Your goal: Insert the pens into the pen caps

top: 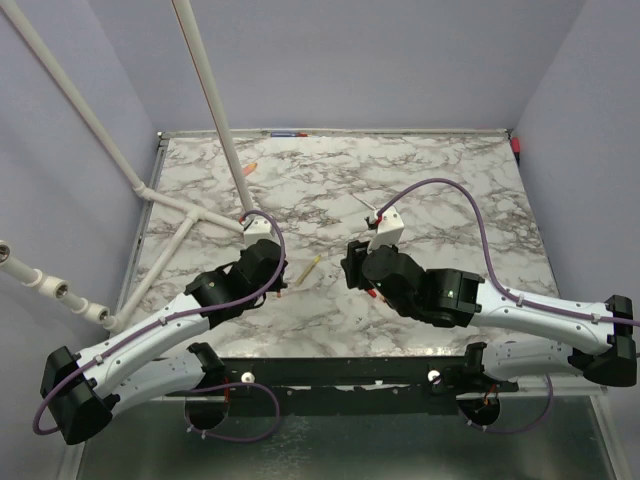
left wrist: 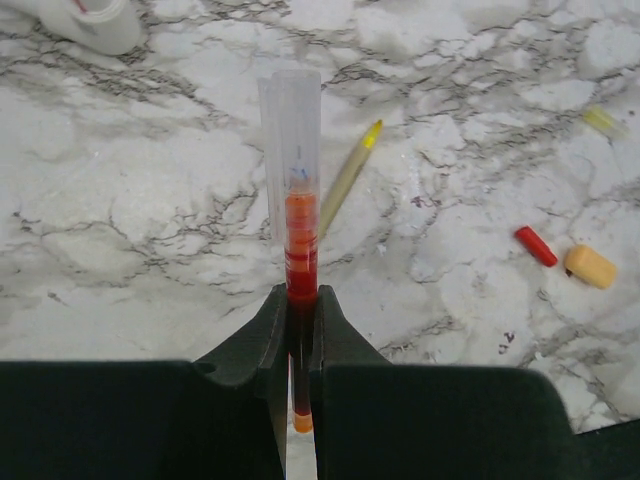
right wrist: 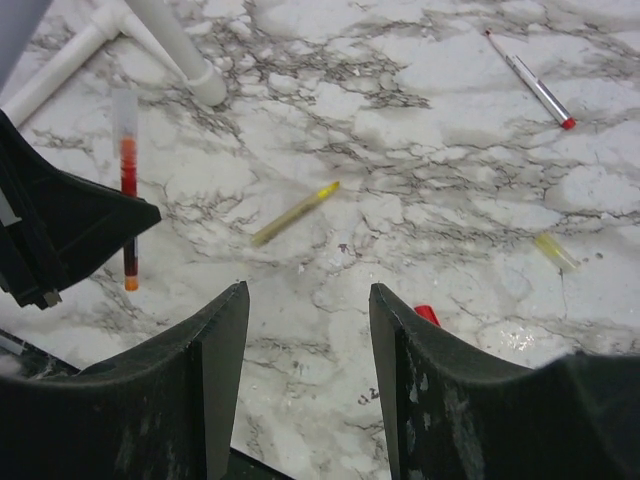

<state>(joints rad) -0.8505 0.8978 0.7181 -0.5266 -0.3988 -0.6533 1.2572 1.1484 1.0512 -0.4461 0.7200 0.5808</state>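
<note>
wrist views: left tool (left wrist: 300, 300) clamps the red-orange pen (left wrist: 301, 245), clear cap (left wrist: 295, 110) apparently over its tip. right tool (right wrist: 308, 330) gapes wide, empty; ahead of it yellow pen (right wrist: 295, 213) and red cap (right wrist: 427, 314) lie unjoined.

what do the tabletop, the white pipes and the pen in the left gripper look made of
Tabletop: marble-look surface, grey veins on white, faint sheen; possibly laminate rather than stone. White pipes: likely matte plastic tubing, with a moulded tee joint. Held pen: translucent plastic, since the orange-red core shows through its clear sleeve.
</note>
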